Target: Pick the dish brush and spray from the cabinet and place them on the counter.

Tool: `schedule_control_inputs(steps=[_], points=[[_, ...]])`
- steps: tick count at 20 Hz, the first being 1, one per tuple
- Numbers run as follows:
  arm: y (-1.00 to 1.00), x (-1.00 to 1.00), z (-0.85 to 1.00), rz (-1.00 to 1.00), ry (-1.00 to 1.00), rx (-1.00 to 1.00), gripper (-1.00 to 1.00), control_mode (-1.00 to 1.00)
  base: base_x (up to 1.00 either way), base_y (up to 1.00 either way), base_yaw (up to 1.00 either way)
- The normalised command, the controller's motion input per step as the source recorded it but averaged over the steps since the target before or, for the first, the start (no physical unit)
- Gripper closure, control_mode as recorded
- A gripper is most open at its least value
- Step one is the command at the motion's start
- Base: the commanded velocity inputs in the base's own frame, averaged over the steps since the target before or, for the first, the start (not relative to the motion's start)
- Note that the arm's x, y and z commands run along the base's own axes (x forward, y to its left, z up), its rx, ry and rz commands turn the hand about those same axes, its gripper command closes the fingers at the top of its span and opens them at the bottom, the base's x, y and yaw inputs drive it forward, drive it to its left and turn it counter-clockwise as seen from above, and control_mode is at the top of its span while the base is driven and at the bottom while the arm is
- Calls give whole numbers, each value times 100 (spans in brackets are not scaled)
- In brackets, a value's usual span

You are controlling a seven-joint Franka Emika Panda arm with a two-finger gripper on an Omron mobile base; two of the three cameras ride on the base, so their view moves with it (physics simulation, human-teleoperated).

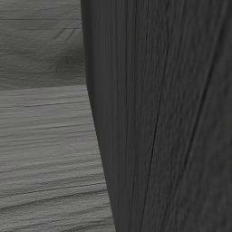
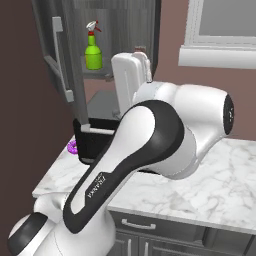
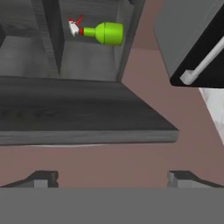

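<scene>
1. Green plastic, with a white trigger head and a red nozzle: the spray bottle (image 2: 93, 47) stands upright on a shelf inside the open dark wood-grain wall cabinet (image 2: 145, 30), above the white marble counter (image 2: 220, 185). In the hand view it shows as lying sideways (image 3: 103, 33), because the hand is rolled.
2. The dish brush cannot be made out in these pictures; a small red-topped thing just behind the arm's white hand in the right base view is too hidden to name.
3. The gripper (image 3: 113, 178) has its jaws wide apart with nothing between them, and is well short of the bottle.
4. Handling, as a judgement: the bottle looks light, stiff and smooth, so likely slippery; its round body is the safest place to take hold, below the narrow neck, since the trigger head would twist or tip it.
5. The right base view gives the counter, a black box-like appliance (image 2: 95, 140), a small purple thing (image 2: 73, 146) beside it and a window sill (image 2: 220, 57).
6. The left base view gives dark grained wood (image 1: 172, 118) close up, nothing of the task.
</scene>
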Motion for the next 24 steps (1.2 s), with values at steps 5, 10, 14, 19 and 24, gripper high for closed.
schedule_control_inputs(steps=[5,10,14,19,24], points=[[2,30,0,0,0,1,-100,-100,0,0,0],[0,28,0,0,0,0,-100,-100,0,0,0],[2,15,0,0,0,1,-100,-100,0,0,0],[5,19,0,2,0,3,-100,-100,0,0,0],[4,19,0,7,0,6,-100,-100,0,0,0]])
